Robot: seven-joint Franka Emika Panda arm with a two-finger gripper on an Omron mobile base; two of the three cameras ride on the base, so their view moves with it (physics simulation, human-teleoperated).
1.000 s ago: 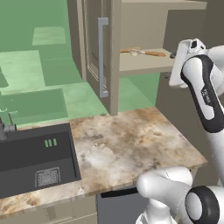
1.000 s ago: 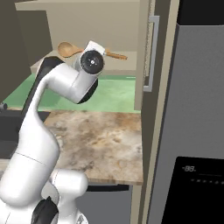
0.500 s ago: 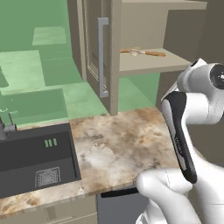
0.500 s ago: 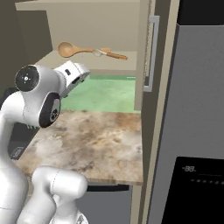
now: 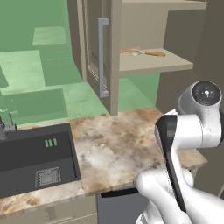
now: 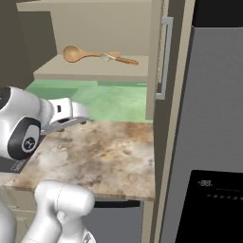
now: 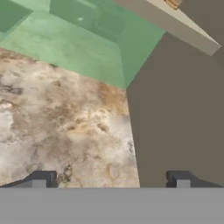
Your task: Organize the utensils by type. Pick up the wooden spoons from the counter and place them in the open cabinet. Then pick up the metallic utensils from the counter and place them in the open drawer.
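Lying lengthwise along cabinet shelf (image 6: pixel 90 71), both wooden spoons (image 6: pixel 97 55), claw (image 7: pixel 109 178) spread, empty.

We see 2 wooden spoons (image 6: pixel 97 54) lying on the open cabinet (image 6: pixel 95 71) shelf, above the counter (image 6: pixel 104 156), where our arm (image 6: pixel 47 118) reaches out.

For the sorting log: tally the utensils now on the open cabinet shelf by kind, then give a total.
Large orange-tan wooden spoon: 1
Small wooden spoon with pale bowl and brown handle: 1
Metal utensils on the cabinet shelf: 0
Total: 2
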